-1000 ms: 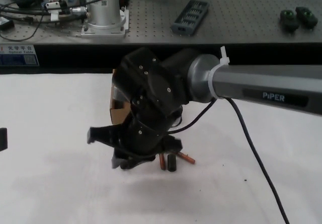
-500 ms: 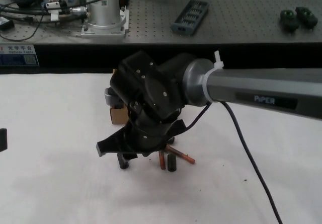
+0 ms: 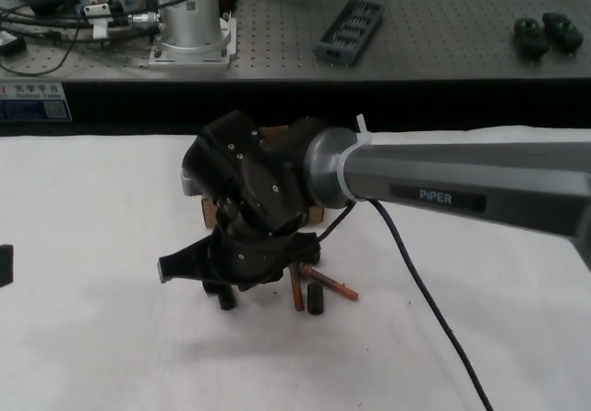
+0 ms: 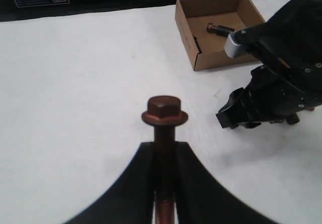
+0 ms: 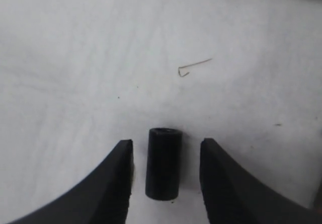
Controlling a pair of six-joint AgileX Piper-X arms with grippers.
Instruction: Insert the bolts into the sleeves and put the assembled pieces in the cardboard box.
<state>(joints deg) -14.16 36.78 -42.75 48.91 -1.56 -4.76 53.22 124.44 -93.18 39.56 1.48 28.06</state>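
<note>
Swung leftward, right tool [image 5: 166,148] straddles black sleeve [image 5: 163,166], fingers spread apart.

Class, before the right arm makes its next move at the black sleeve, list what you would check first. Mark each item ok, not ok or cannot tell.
1. Black cylindrical sleeve sits between the open fingers of the right gripper: ok.
2. A gap shows on both sides of the sleeve: ok.
3. Left gripper is shut on the copper-coloured hex-head bolt: ok.
4. Brown cardboard box is open with room left: ok.
5. The sleeve's bore is free of debris: cannot tell.
</note>
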